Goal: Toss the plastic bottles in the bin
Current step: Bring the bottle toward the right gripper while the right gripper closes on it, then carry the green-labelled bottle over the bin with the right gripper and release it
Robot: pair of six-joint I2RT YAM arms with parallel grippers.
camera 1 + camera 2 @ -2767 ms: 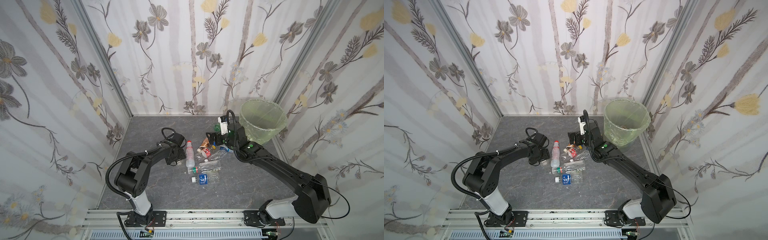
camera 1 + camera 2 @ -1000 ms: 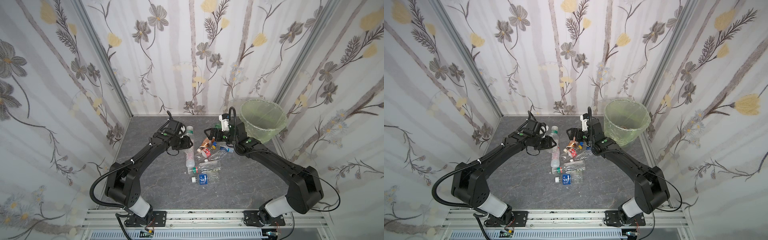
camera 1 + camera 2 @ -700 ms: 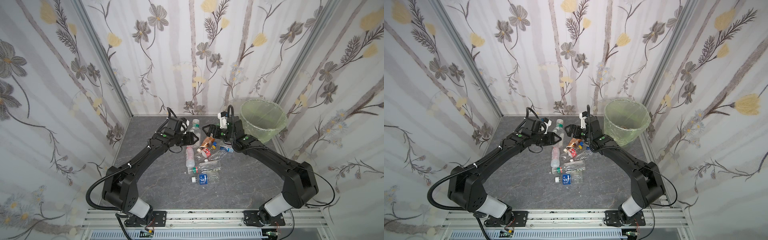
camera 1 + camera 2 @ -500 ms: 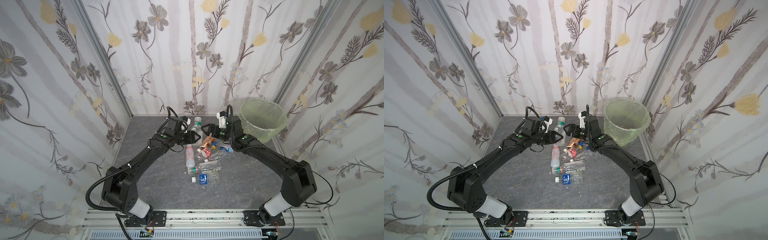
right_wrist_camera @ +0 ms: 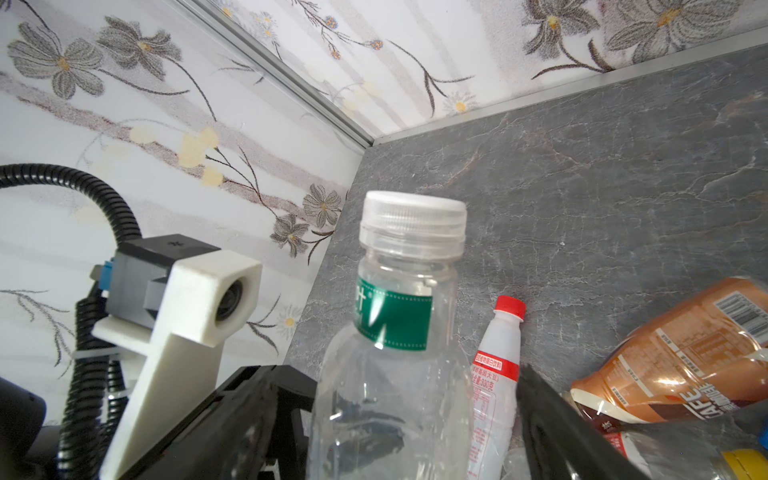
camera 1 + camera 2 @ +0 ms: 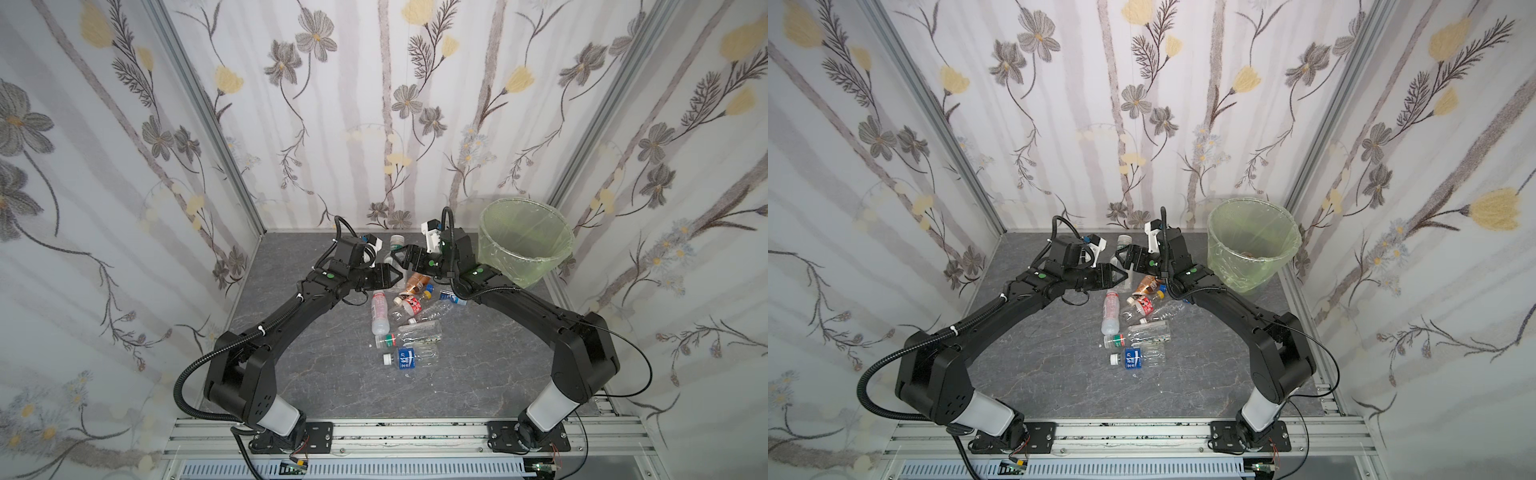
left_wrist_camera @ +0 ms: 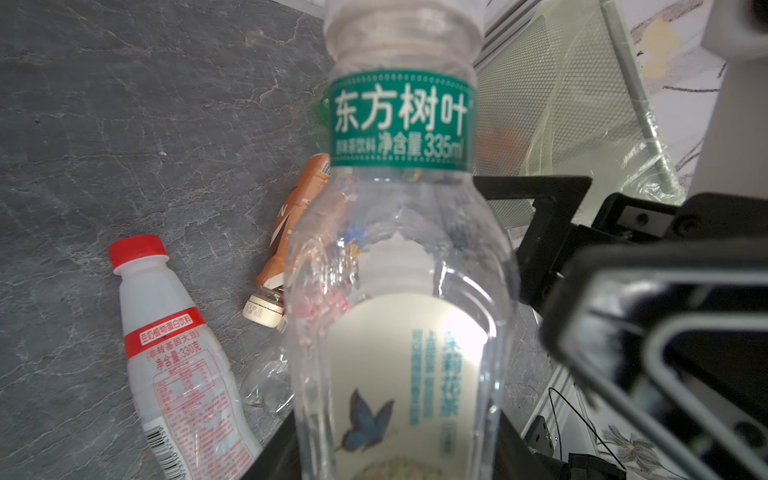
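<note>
Top views: left gripper (image 6: 394, 275) clenches a clear bottle (image 6: 396, 242) upright, at twelve o'clock of the other bottles (image 6: 409, 309). The bin (image 6: 525, 266) stands at two o'clock on the table (image 6: 316, 374). Left wrist: green label (image 7: 401, 124) up close, bin beyond. Right wrist: right gripper (image 5: 397, 374) straddles that bottle, jaws apart, a gap showing, not yet gripping.

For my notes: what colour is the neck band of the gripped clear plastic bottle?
Neck band: green with white characters, clearest in the left wrist view.
</note>
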